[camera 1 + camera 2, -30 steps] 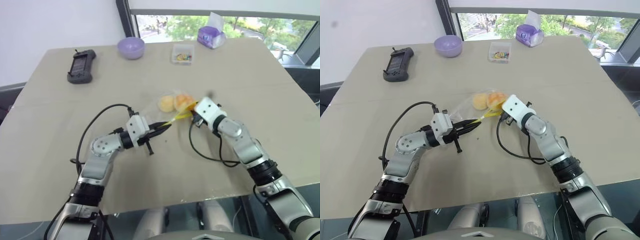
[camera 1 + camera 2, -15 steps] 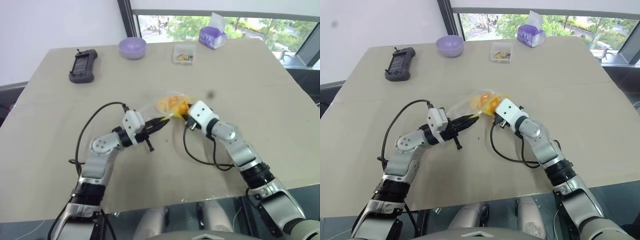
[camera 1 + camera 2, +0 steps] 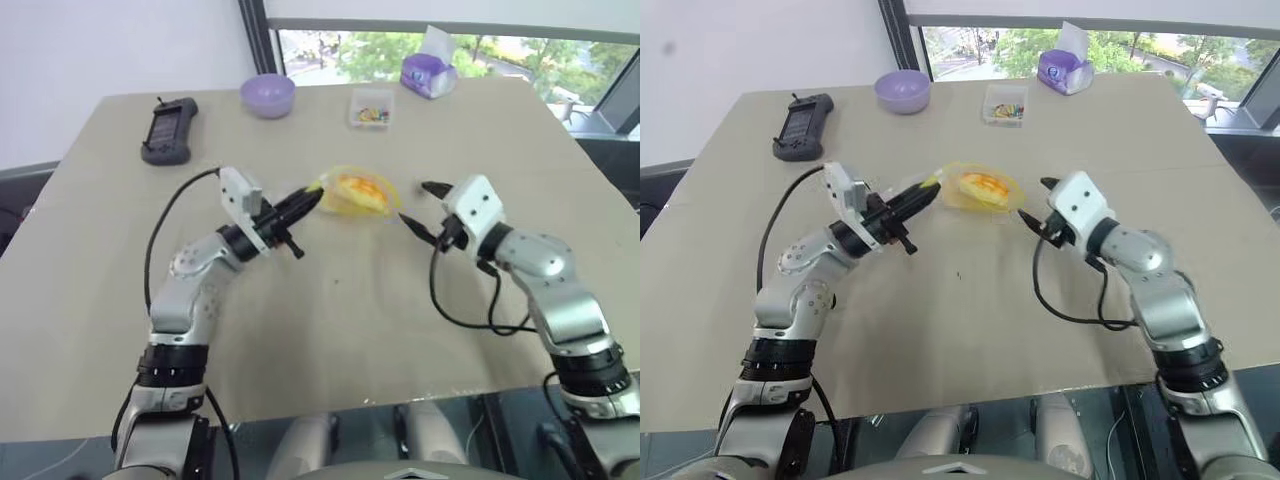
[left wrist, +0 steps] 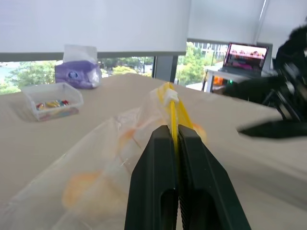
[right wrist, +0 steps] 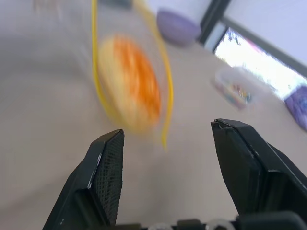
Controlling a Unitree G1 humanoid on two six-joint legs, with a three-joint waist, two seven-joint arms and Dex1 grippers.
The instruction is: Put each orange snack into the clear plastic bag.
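With its fingers clamped on the yellow strip, the left gripper (image 3: 312, 199) holds the clear plastic bag (image 3: 362, 195) up, orange snacks (image 3: 984, 186) inside.
Right gripper (image 3: 417, 208) hangs spread and empty beside it; lavender bowl (image 3: 267, 95), clear box (image 3: 369, 107), black handset (image 3: 167, 130) sit well beyond.

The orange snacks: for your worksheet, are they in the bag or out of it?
In. The orange snacks show through the clear bag, which the left gripper holds up by its yellow strip.
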